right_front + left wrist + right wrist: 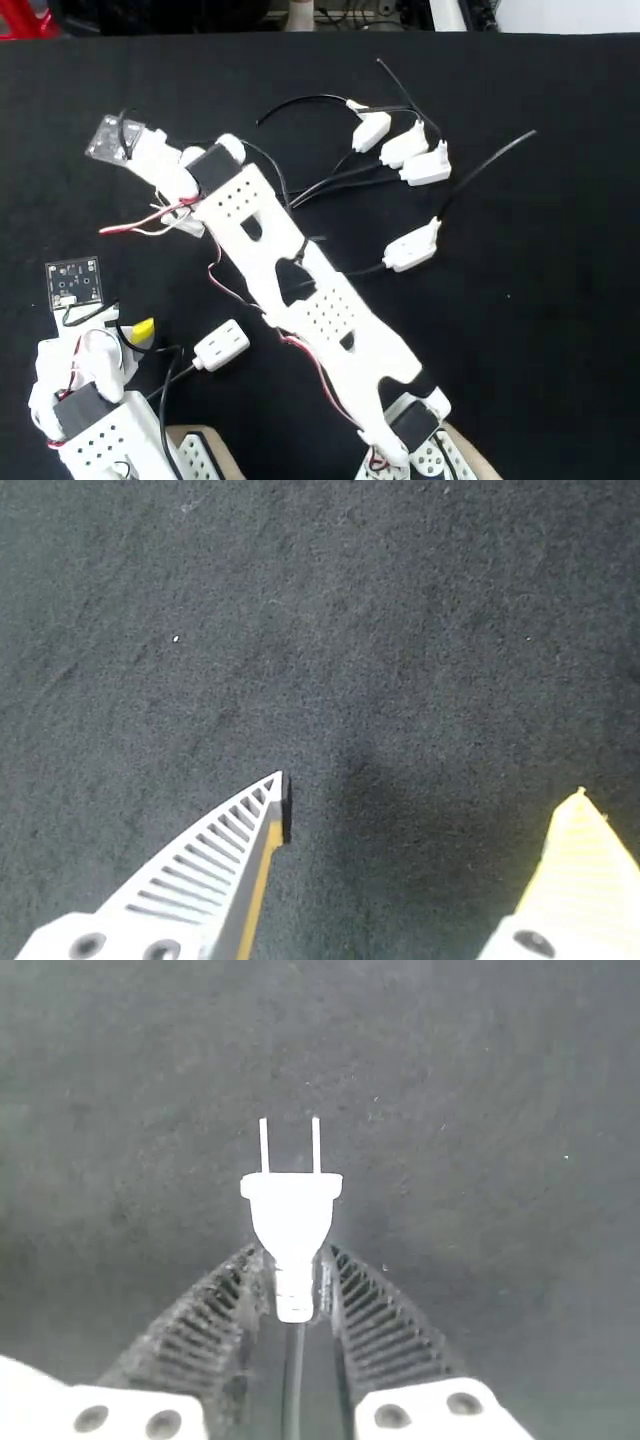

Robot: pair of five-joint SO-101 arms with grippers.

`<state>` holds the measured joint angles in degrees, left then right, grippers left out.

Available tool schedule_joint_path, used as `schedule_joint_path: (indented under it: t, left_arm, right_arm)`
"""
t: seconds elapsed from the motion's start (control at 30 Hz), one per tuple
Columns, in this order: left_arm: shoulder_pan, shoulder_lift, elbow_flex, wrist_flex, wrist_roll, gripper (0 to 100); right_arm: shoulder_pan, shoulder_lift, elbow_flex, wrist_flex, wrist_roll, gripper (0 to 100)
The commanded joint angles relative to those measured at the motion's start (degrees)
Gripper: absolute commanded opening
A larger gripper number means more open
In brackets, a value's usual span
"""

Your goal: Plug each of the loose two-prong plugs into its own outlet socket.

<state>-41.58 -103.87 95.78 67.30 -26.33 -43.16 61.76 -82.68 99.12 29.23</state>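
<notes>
**Above the black cloth, right gripper clamping a white plug**

At the tip of the right gripper [295, 1260], the white two-prong plug [292, 1210] is sitting with its narrow neck pinched between the two dark ribbed fingers [205, 1330]. Its two prongs are pointing straight away from the wrist, and its black cord is running back between the jaws. In the high view, the right arm [300, 270] is lying stretched diagonally across the black table [560, 330], with its far end over the far-left part.

The left arm [90, 420] is sitting folded at the near-left corner. The left gripper [430, 785] is hanging with its jaws wide apart over bare cloth, gripping nothing, with one white finger [225, 850] and one yellow finger [575, 870].

A white outlet socket [222, 345] on a black cord is lying between the two arms, near the left one. Beyond the right arm, three white cord-end blocks [405, 148] are lying clustered together, and a fourth block [412, 246] is lying apart, nearer the arm bases; whether these are plugs or sockets I cannot tell.
</notes>
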Motion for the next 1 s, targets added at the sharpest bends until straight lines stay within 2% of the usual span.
schedule_joint_path:
  t: [0.0, 0.2, 0.47, 0.63, 0.83, 0.97]
  left_arm:
    - [0.6, -0.4, -0.2, -1.1, -0.3, 40]
    - [0.6, -0.5, 0.2, -1.2, -0.3, 40]
    - [0.6, -0.5, 0.2, -1.2, -0.3, 40]
    - [0.6, -0.5, 0.2, -1.1, -0.3, 40]
    - [0.6, -0.5, 0.2, -1.1, -0.3, 40]
    - [0.6, -0.5, 0.2, -1.1, -0.3, 40]
  right_arm:
    - [-0.7, -15.0, 19.6, 2.3, 2.5, 1.1]
    - [-0.8, -41.5, 56.6, 1.4, 12.3, 1.1]
    - [-0.8, -66.3, 91.3, 0.8, 27.4, 1.1]
    - [-1.1, -73.5, 111.7, -13.0, 36.0, 1.1]
    - [-0.8, -70.2, 120.0, -27.5, 41.1, 5.4]
    - [0.6, -69.4, 119.2, -29.5, 41.1, 20.4]
